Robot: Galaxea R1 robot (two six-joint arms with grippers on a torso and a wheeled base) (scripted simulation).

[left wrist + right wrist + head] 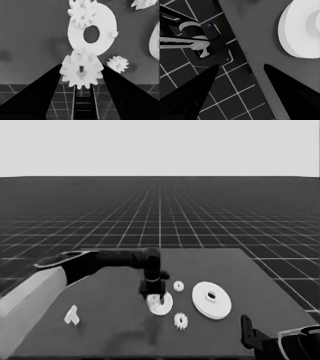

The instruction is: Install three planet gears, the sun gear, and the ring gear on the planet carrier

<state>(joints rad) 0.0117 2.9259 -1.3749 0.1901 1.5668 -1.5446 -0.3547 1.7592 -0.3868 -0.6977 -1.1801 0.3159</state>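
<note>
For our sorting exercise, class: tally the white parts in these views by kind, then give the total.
Small toothed gears: 4
Round parts with a hole: 2, the smaller round part and the larger round part
Thin white piece: 1
Total: 7

The gear [81,72] held between the left gripper's [81,82] smooth, matt black fingers [40,92] looks like matt white plastic, as do the smaller round part [100,30] with a second gear [81,13] seated on it and the two loose gears [178,286] [180,321] on the table. The larger round part [212,300] has the same smooth, unglossed white finish, and the thin white piece [72,315] matches it. The table [110,330] is a dark, dull, faintly mottled surface, and the parked right gripper's [240,75] fingers [290,87] are the same flat black.
</note>
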